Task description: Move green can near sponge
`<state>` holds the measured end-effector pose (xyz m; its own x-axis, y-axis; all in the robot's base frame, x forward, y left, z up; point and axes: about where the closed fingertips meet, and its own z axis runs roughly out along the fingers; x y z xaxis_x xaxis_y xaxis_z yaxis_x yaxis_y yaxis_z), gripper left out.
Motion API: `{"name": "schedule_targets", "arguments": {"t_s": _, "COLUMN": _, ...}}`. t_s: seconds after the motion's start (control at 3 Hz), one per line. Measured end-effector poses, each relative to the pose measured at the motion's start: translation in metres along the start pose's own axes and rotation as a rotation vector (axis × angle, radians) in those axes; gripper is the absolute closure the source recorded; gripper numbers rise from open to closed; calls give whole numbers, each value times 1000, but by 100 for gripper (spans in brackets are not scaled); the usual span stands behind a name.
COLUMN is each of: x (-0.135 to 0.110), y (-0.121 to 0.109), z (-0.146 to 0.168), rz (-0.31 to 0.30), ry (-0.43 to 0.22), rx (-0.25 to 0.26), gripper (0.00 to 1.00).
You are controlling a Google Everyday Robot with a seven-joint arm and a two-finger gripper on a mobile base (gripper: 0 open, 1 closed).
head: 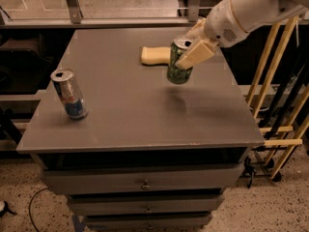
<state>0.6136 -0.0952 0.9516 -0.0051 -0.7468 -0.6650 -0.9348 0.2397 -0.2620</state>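
Grey desk (145, 124) with drawers (145, 182) beneath is occupying the middle of a dim workroom, and a wooden rack (275, 81) is standing at its right side. Over the far right part of the top, the tool (186, 57) is pinching the green can (177, 71) by its upper body, one pale finger lying across the near side. The can is hanging clear of the surface and tilting slightly, its shadow falling on the desk below. The sponge (153, 55) is lying flat just beyond and left of the can; whether they are touching I cannot tell, as the can is overlapping the sponge's right end. A silver-and-blue can (70, 94) is standing well apart, near the left edge.

In my judgement, carrying the can across toward the sponge is the step in hand. To place it well, the arm should be bringing the can upright, descending straight onto bare desk beside the sponge rather than onto it, and releasing only once the base is sitting flat.
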Motion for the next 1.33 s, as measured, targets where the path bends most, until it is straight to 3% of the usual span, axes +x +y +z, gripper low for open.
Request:
{"name": "schedule_targets", "arguments": {"t_s": 0.67, "x": -12, "y": -50, "z": 39, "rz": -37, "ry": 27, "rx": 19, "gripper": 100}}
{"name": "schedule_targets", "arguments": {"t_s": 1.33, "x": -3, "y": -70, "z": 63, "rz": -26, "ry": 62, "rx": 14, "gripper": 100}}
